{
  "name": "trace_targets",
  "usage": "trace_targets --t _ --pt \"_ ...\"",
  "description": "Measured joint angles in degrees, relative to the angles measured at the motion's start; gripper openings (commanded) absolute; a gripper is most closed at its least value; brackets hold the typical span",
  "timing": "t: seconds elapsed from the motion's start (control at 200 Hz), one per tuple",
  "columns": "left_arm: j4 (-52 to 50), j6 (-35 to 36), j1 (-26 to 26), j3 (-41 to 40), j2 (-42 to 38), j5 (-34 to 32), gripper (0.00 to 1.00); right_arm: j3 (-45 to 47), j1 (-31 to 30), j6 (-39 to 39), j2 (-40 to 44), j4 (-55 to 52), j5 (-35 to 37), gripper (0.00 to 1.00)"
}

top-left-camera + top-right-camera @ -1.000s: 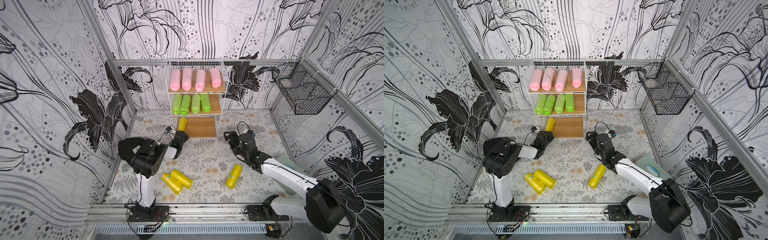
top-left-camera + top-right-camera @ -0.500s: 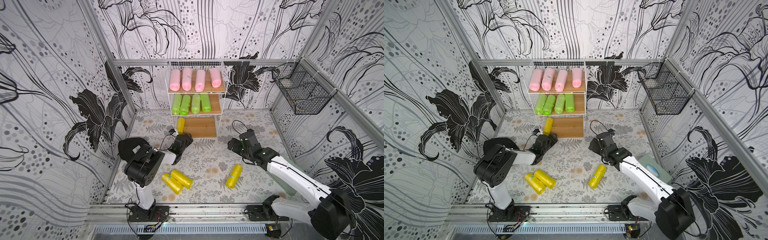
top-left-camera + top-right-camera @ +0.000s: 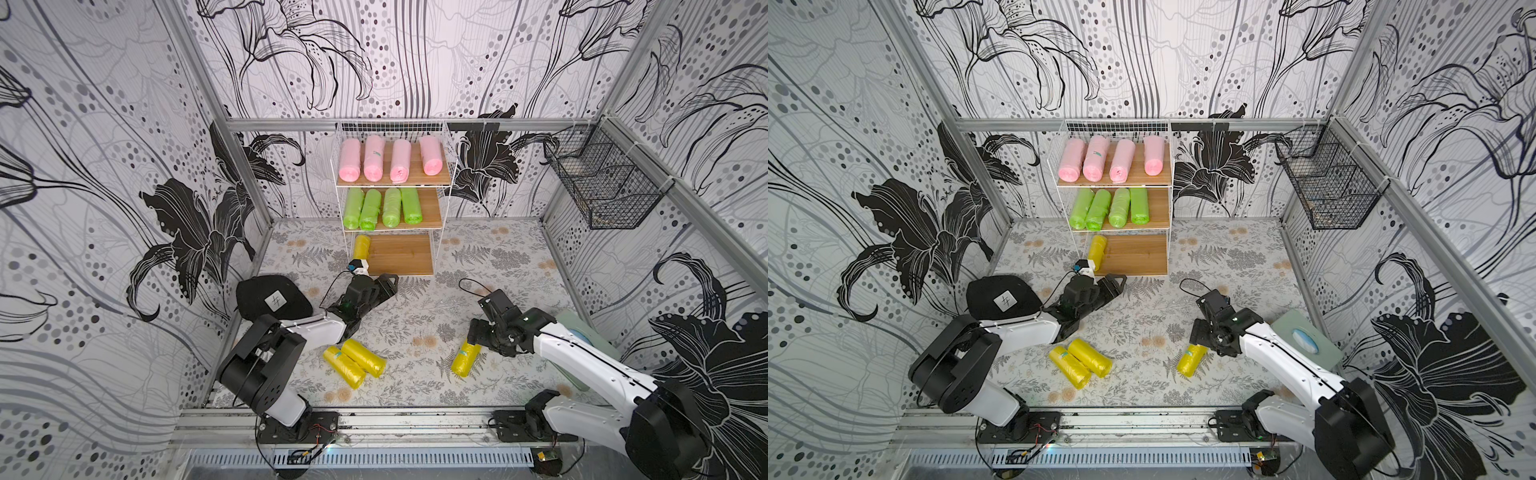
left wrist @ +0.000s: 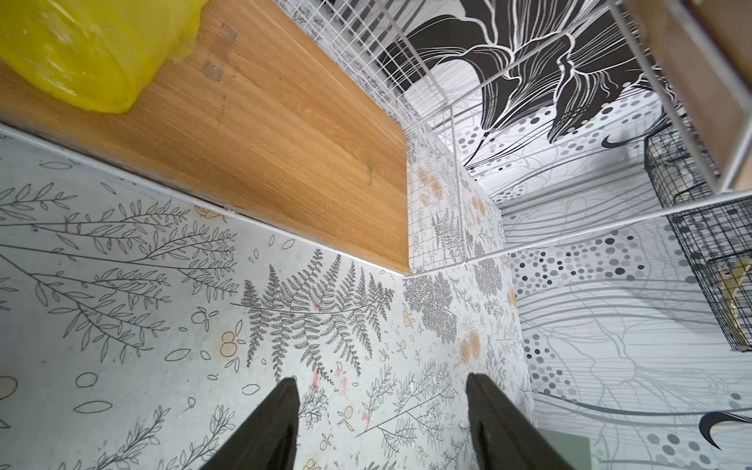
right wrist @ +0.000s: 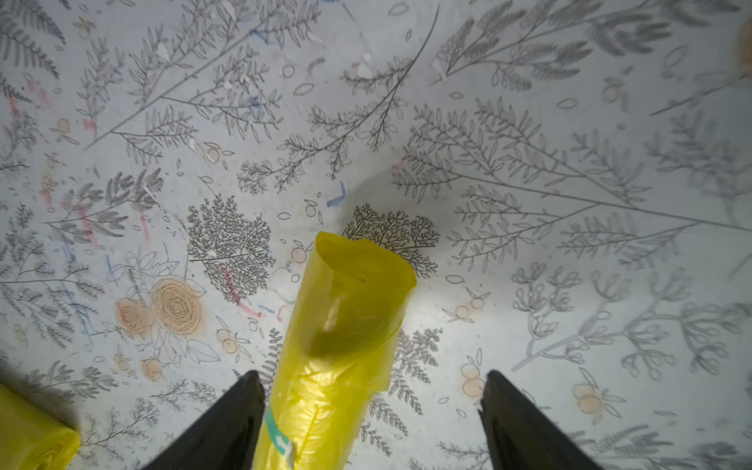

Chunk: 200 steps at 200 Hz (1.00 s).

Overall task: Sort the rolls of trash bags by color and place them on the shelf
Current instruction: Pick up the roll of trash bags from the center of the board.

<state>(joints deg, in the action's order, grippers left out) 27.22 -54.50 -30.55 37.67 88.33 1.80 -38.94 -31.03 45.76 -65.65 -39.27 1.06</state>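
The shelf (image 3: 403, 253) (image 3: 1133, 253) stands at the back, with pink rolls (image 3: 374, 158) on its top board and green rolls (image 3: 370, 208) on the middle one. One yellow roll (image 3: 360, 247) (image 4: 81, 53) lies at the left end of the bottom board (image 4: 285, 142). My left gripper (image 3: 388, 280) (image 4: 382, 382) is open and empty, low over the floor just in front of that board. My right gripper (image 3: 473, 336) (image 5: 372, 378) is open and straddles a yellow roll (image 3: 465, 357) (image 5: 346, 325) lying on the floor. One finger is against that roll, the other well apart. Two more yellow rolls (image 3: 345, 368) (image 3: 1090, 357) lie side by side near the left arm.
A black wire basket (image 3: 602, 187) hangs on the right wall. A black pad (image 3: 272, 297) lies by the left wall behind the left arm. A pale green object (image 3: 577, 332) sits beside the right arm. A metal rail (image 3: 415, 419) runs along the front.
My left gripper has drawn back from the bottom board and opened. My right gripper has moved forward and down over the yellow roll on the floor, its jaws narrowing a little.
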Motion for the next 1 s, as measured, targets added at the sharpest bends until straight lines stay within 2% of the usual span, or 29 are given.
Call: trace_targets --t 0.205,0.541,0.806,1.001 --pt "-1.5 1.1 -0.2 0.0 -2.2 -0.1 0.69 4.7 0.0 4.2 -4.1 8.6 -3.5 0.76" --pt "-2.4 1.3 -0.2 -1.4 -5.9 -0.2 0.69 9.0 0.0 9.6 -4.1 19.2 -1.0 0.53" --pt "-2.0 -0.7 -0.2 -2.3 -8.5 1.6 0.72 11.0 0.0 13.5 3.3 25.2 2.9 0.49" --pt "1.7 -5.0 -0.2 -3.9 -8.5 6.1 0.75 9.3 0.0 17.6 1.7 34.9 2.6 0.48"
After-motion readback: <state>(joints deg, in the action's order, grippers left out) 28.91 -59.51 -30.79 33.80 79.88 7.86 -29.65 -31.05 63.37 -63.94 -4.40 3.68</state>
